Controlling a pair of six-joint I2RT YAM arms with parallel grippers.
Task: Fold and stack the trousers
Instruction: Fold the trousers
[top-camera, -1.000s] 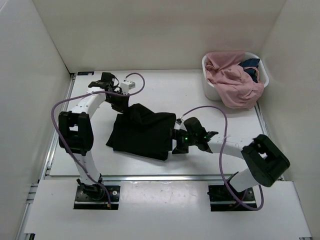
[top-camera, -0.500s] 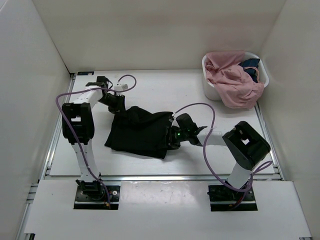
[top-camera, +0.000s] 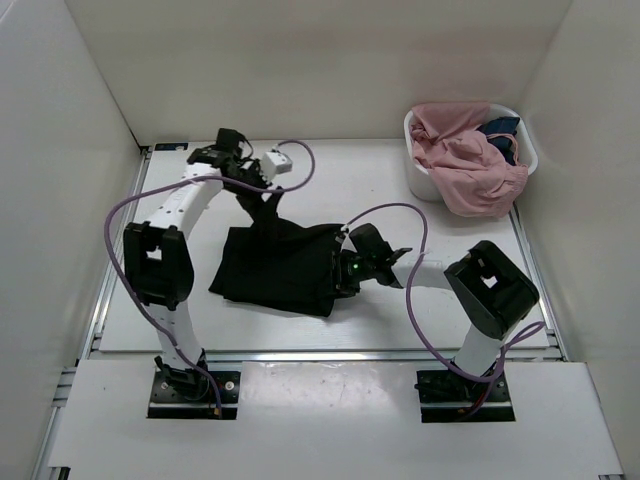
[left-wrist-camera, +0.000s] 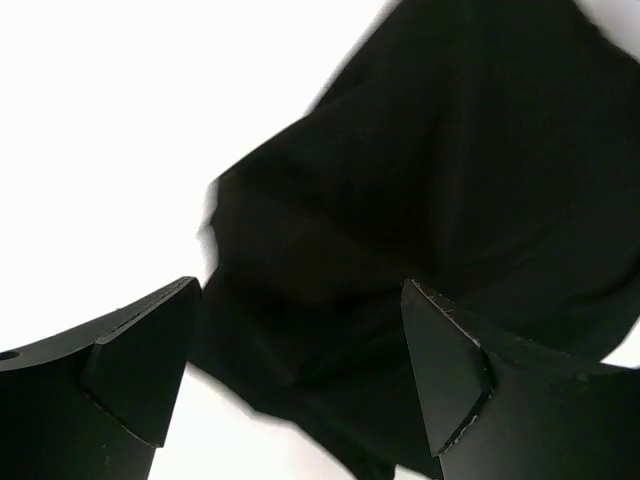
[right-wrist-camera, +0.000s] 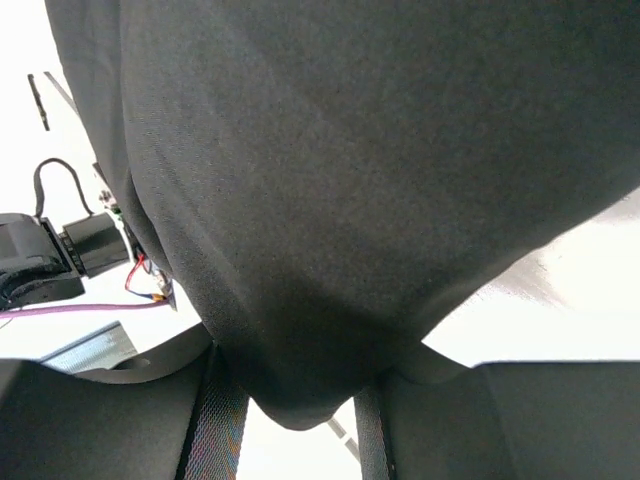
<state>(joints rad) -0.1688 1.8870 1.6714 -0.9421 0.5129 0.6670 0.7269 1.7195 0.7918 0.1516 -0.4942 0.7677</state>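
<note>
Two hands work on one black pair of trousers (top-camera: 275, 265), bunched on the counter (top-camera: 340, 180) between them. Left hand (top-camera: 264, 200) hovers spread apart, with cloth just past its tips. Right hand (top-camera: 340, 275) is clamped on the nearest edge. The cloth looks soft, light and floppy, so grab the corners.

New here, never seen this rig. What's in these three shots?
Two robot arms are bolted at the near edge of a table. The wide shot comes from a fixed camera overhead; the other two come from a camera on each wrist, looking out along the claw. Black trousers lie bunched on the table. The right claw pinches their right edge: its wrist view shows fabric squeezed between the fingers. The left claw is open over their far edge. A basket at far right holds a pink garment and a dark blue cloth.
</note>
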